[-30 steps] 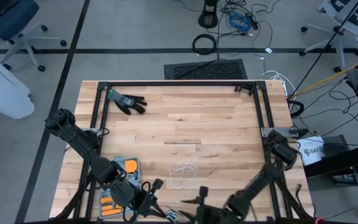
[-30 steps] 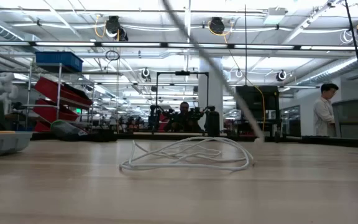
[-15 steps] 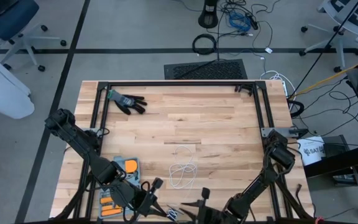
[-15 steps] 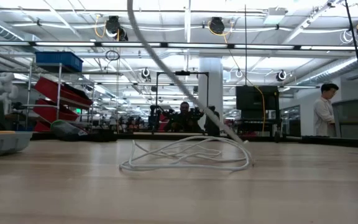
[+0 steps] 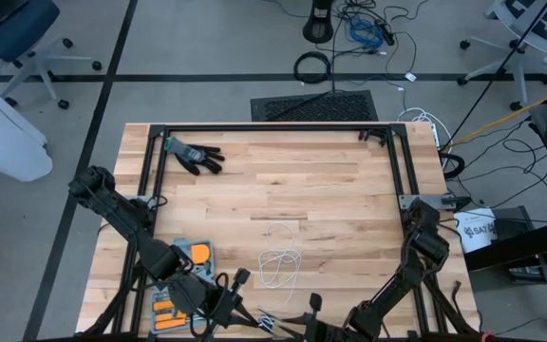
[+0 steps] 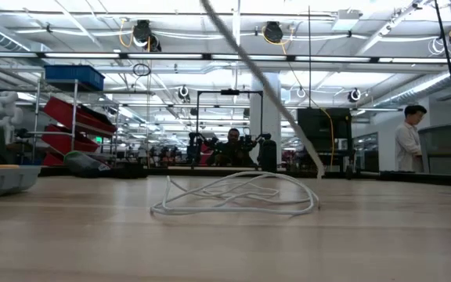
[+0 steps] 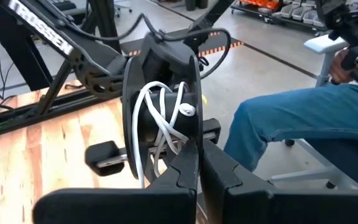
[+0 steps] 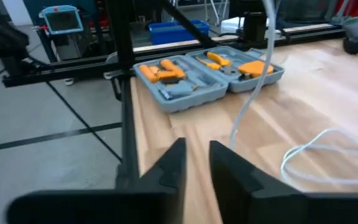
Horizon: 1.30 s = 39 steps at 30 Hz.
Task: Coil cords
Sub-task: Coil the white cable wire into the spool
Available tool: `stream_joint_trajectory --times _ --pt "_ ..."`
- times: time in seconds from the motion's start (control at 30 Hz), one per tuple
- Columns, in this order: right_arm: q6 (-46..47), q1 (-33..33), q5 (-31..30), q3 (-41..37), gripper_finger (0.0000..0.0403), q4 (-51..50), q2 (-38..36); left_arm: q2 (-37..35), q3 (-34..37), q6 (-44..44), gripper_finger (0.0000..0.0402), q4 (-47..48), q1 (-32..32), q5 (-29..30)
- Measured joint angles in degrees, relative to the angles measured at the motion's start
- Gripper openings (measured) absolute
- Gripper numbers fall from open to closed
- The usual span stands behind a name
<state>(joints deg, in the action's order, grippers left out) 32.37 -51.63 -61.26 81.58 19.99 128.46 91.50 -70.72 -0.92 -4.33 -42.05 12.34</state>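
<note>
Now the right gripper [image 8: 194, 163] has narrowed to a slim gap, empty. The left gripper [image 7: 199, 163] stays clamped on the rim of the half-wound spool [image 7: 161, 115]; loose cord [image 5: 280, 266] still awaits winding on the table [image 5: 330, 190].

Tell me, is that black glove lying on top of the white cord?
No. In the high view the black glove lies near the table's far left corner, well apart from the loose white cord near the front.
</note>
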Motion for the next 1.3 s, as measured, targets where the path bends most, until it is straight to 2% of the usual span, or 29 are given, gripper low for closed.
stream_joint_trajectory --times 0.23,0.3,0.4,0.47,0.57,0.77,0.87,1.3 --pt "-1.44 1.23 -4.98 0.0 0.0176 1.56 1.19 0.0 0.0 0.2 0.0006 -0.58 -0.02 0.46" --pt "-1.54 2.72 -4.39 0.0 0.0201 1.74 1.19 0.0 0.0 0.21 0.0006 -1.43 -0.03 0.61" --pt "-1.58 5.01 -0.08 0.0 0.0211 2.02 1.21 0.0 0.0 0.21 0.0006 -1.51 -0.02 1.24" --pt "-1.3 5.94 1.07 0.0 0.0199 2.64 1.21 0.0 0.0 0.19 0.0006 -1.43 -0.02 1.5" --pt "-0.42 5.77 -1.67 0.0 0.0158 2.59 1.21 0.0 0.0 0.19 0.0006 -1.34 -0.04 1.53" --pt "-0.21 2.35 -5.12 0.0 0.0019 2.58 1.21 0.0 0.0 1.49 0.0006 -1.19 -0.37 1.58" --pt "0.97 1.35 -7.48 0.0 0.001 3.14 1.23 0.0 0.0 1.77 0.0006 -1.1 -0.37 1.58" --pt "0.81 -1.83 -8.16 0.26 0.0 5.57 1.23 0.0 0.0 3.31 0.0006 -1.19 0.15 1.66"
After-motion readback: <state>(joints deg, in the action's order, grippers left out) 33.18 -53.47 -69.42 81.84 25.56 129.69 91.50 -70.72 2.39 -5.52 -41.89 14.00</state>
